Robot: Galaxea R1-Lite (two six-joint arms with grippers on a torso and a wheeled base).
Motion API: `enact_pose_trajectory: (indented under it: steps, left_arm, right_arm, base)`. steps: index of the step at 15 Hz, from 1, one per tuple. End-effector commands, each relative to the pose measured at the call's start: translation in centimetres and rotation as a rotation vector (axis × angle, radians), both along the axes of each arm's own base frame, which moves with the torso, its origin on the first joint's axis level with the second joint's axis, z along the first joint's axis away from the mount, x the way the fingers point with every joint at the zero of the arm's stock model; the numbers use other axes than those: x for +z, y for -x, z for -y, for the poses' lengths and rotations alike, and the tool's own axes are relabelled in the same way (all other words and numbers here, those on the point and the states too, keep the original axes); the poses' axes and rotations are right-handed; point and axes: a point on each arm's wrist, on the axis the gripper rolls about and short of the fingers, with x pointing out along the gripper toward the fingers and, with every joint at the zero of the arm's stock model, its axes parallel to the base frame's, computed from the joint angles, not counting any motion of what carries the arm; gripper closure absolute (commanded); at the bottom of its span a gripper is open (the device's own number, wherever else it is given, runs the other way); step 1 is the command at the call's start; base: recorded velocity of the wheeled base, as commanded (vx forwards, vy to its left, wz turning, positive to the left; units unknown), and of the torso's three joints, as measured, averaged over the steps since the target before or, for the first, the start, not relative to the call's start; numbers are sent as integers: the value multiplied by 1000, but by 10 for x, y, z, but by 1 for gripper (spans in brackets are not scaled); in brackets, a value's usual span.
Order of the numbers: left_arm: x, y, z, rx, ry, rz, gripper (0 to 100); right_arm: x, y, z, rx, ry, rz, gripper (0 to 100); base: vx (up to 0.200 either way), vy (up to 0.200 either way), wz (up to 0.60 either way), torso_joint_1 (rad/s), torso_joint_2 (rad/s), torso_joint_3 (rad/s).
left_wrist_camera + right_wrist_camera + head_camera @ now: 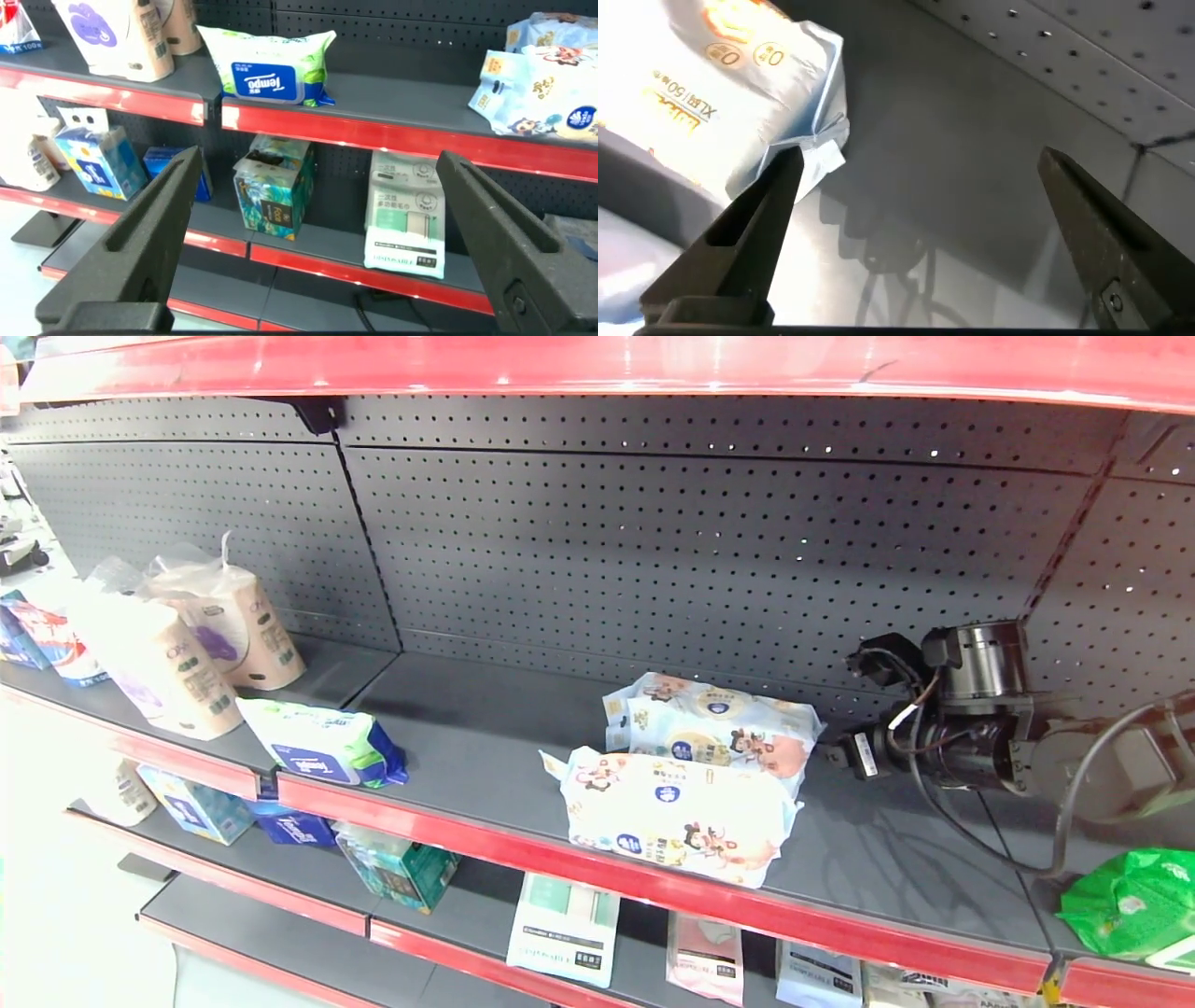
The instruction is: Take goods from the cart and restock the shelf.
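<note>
Two pale blue printed packs lie on the grey shelf deck [485, 728]: one at the front edge [681, 812], the other behind it [714, 723]. My right arm's wrist [971, 728] rests over the deck just right of them. My right gripper [920, 243] is open with nothing between its fingers. A corner of the pale blue pack [738, 103] lies just beyond one fingertip. My left gripper [318, 243] is open and empty, held in front of the lower shelves. It faces a green-and-white wipes pack [271, 65] on the shelf.
Wrapped tissue rolls [196, 644] stand at the shelf's left, with the wipes pack [322, 742] beside them. A green pack [1134, 901] lies at the far right. Boxes and packets [565, 929] fill the lower shelves. The pegboard back wall [709, 541] closes the rear.
</note>
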Motion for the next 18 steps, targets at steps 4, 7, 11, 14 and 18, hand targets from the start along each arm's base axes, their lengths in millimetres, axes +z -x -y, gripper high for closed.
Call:
enact_pose_trajectory:
  steps: [4, 7, 11, 14, 18]
  left_arm:
    - [0, 0, 0, 0, 0, 0, 0]
    - [0, 0, 0, 0, 0, 0, 0]
    - [0, 0, 0, -2, 0, 0, 0]
    - [0, 0, 0, 0, 0, 0, 0]
    - [0, 0, 0, 0, 0, 0, 0]
  right_arm:
    - [5, -5, -10, 24, -12, 24, 0]
    - [3, 1, -3, 4, -7, 8, 0]
    - [16, 54, 40, -109, -1, 16, 0]
    - [36, 107, 56, -162, -17, 105, 0]
    - [53, 198, 62, -153, -52, 319, 0]
  base:
    - [0, 0, 0, 0, 0, 0]
    - [0, 0, 0, 0, 0, 0]
    - [0, 0, 0, 0, 0, 0]
    - [0, 0, 0, 0, 0, 0]
    - [0, 0, 0, 0, 0, 0]
